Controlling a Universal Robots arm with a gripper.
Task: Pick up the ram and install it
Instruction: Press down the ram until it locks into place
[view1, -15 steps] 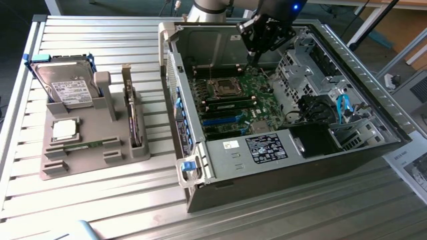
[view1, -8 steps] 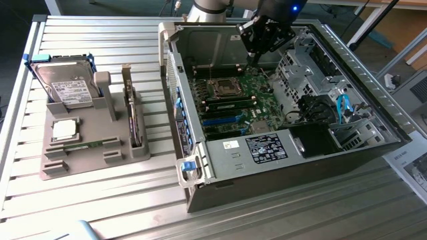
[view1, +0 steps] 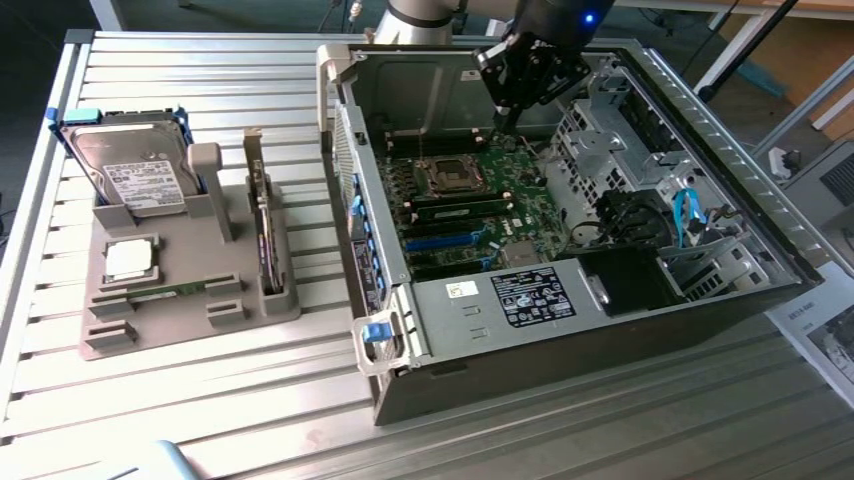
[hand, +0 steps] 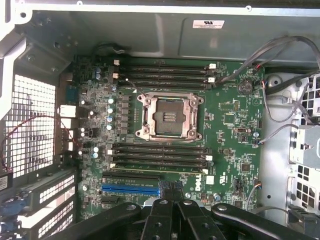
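The ram (view1: 171, 291) looks like a thin green strip standing on edge in the rear ram slot of the grey holder (view1: 147, 335), at the exterior view's left, far from the arm. My gripper (view1: 511, 122) hangs shut and empty inside the open computer case (view1: 534, 355), above the green motherboard (view1: 527, 190). In the wrist view the shut gripper (hand: 171, 195) is above the board, with the black memory slots (hand: 160, 159) just beyond it and the empty processor socket (hand: 169, 116) past them. A second bank of slots (hand: 162, 75) lies on the socket's far side.
The holder also carries a hard drive (view1: 134, 170), a square silver processor chip (view1: 130, 258) and an upright card (view1: 271, 245). The case holds drive cages (view1: 601, 140), blue cables (view1: 687, 215) and a power supply (view1: 534, 295). Everything rests on a slatted metal table (view1: 200, 80).
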